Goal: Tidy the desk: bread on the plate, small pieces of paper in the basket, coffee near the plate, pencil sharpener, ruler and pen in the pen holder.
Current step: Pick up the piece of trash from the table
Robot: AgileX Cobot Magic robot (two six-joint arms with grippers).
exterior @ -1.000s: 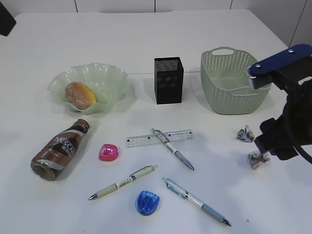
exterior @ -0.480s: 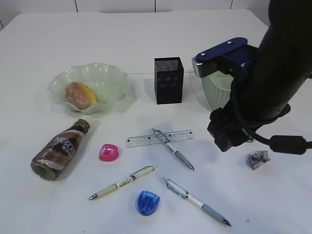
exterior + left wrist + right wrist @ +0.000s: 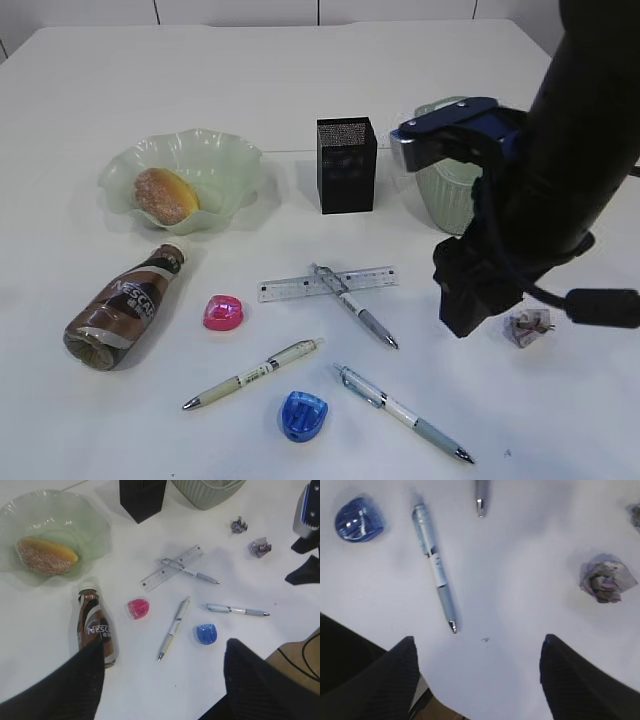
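At the right of the frame, the right gripper point(image 3: 476, 652), spread wide and empty, should centre over the paper ball point(image 3: 606, 578) before descending.

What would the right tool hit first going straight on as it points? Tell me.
Probably bare desk. The right tool is open and points down at empty tabletop between the pen and the crumpled paper; its height is unclear.

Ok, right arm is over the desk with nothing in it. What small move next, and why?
Probably shift the right gripper toward the crumpled paper ball and lower over it. The jaws are open and empty, the ball lies loose on the desk off to one side, and the basket is close behind.
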